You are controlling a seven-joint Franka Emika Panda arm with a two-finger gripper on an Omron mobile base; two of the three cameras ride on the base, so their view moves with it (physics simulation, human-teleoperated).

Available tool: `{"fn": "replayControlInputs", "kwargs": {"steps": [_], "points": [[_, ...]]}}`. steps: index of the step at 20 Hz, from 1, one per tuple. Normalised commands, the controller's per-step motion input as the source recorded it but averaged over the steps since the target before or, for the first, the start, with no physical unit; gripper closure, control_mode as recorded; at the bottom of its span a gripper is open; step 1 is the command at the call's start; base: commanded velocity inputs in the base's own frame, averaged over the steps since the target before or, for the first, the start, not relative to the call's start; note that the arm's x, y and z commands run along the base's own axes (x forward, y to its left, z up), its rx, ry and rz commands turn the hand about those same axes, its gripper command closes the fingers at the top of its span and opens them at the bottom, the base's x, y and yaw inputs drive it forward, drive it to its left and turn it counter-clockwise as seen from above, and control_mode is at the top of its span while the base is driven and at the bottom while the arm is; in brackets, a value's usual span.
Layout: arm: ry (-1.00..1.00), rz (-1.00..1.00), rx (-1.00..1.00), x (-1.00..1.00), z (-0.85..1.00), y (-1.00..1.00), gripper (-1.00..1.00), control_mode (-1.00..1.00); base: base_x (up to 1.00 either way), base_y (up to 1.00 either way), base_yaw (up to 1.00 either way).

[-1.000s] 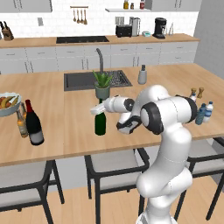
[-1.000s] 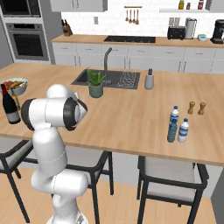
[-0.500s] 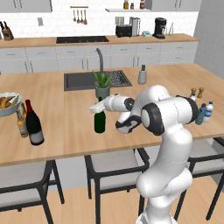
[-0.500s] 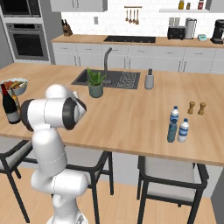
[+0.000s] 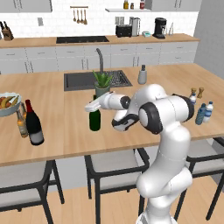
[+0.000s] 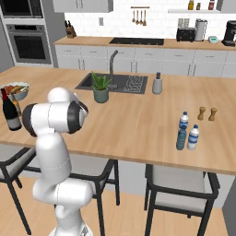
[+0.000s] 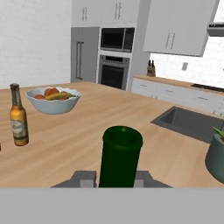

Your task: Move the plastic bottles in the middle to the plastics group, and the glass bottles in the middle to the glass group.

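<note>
My fingers sit on either side of the dark green wine bottle's neck, pinching it just under the rim; in the left base view my gripper is at the top of that bottle, which is held upright just off the island counter in front of the potted plant.

No writing can be read anywhere. The amber bottle beside the fruit bowl carries a pale yellowish label, too blurred to read. The black wine bottle with the red top has a pale label, and an amber bottle stands touching or just beside it near the left end of the counter. The water bottles near the far right end show blue labels, with two brown shakers behind them.

Compared with a second ago, my arm has carried the green bottle a little to the left in the left base view; the rest stands as it was.

Bare wood runs between the green bottle and the black bottle. The sink lies behind the plant. The green bottle is set back from the counter's near edge.
</note>
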Motion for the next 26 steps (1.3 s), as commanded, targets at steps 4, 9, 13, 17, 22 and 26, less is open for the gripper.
{"fn": "replayControlInputs", "kwargs": {"steps": [4, 9, 13, 17, 22, 26], "points": [[0.00, 0.06, 0.00, 0.13, 0.12, 0.26, 1.00, -1.00, 0.00, 0.00, 0.00], [0.00, 0.04, 0.00, 0.12, 0.11, 0.10, 1.00, -1.00, 0.00, 0.00, 0.00], [0.00, 0.02, 0.00, 0.02, 0.01, 0.02, 1.00, -1.00, 0.00, 0.00, 0.00], [0.00, 0.01, 0.00, 0.08, 0.00, 0.10, 1.00, -1.00, 0.00, 0.00, 0.00], [0.00, 0.00, 0.00, 0.08, 0.00, 0.24, 1.00, -1.00, 0.00, 0.00, 0.00], [0.00, 0.01, 0.00, 0.03, 0.06, 0.50, 1.00, -1.00, 0.00, 0.00, 0.00]]}}
